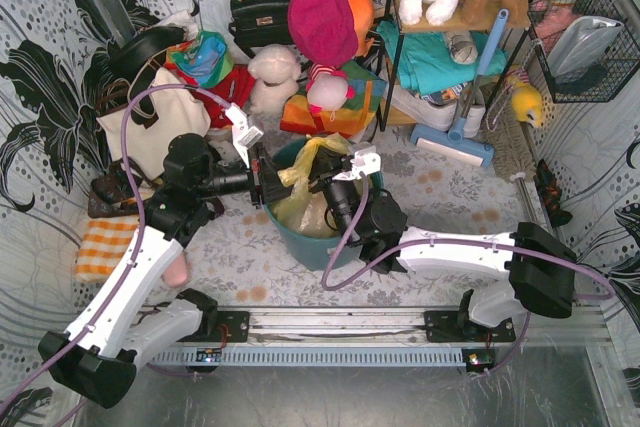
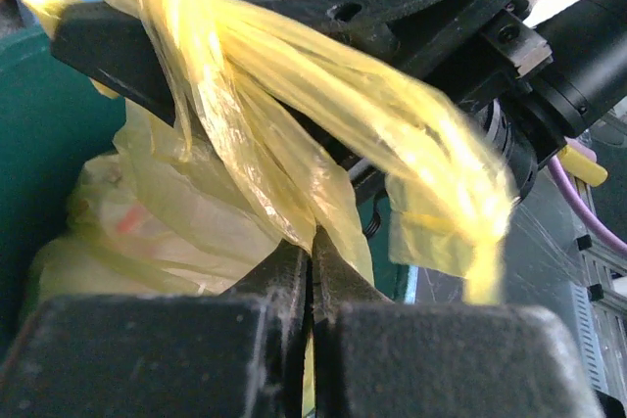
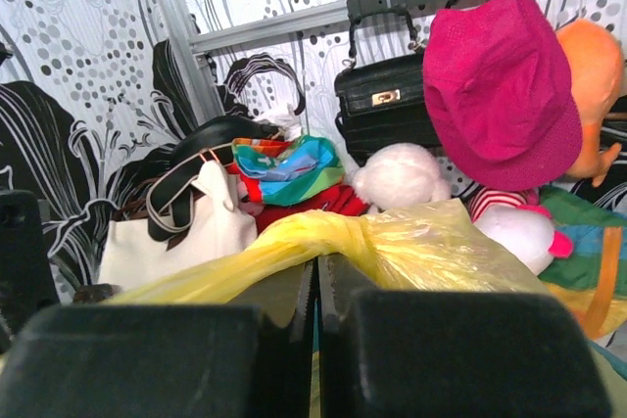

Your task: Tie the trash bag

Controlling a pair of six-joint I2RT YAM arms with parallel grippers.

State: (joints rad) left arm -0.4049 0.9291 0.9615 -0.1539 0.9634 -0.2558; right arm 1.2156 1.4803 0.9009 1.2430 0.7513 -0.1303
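Note:
The trash bag (image 1: pixel 300 205) is thin yellow plastic and sits inside the teal bin (image 1: pixel 318 245) at the table's middle. Its loose top flaps (image 1: pixel 322 150) stand up between the two grippers. My left gripper (image 1: pixel 263 185) is at the bin's left rim, shut on a fold of the trash bag (image 2: pixel 265 173); in the left wrist view (image 2: pixel 312 242) plastic runs between its jaws. My right gripper (image 1: pixel 324 185) is over the bin's right side, shut on a twisted strand of the trash bag (image 3: pixel 392 237), as the right wrist view (image 3: pixel 315 266) shows. Another yellow flap drapes over the right gripper's finger (image 2: pixel 127 51).
A cream tote bag (image 1: pixel 150 127) stands behind the left arm. A black handbag (image 1: pixel 262 12), a pink hat (image 1: pixel 322 22) and plush toys (image 1: pixel 272 75) crowd the back. A blue floor sweeper (image 1: pixel 455 137) leans at back right. An orange checked cloth (image 1: pixel 105 247) lies at left.

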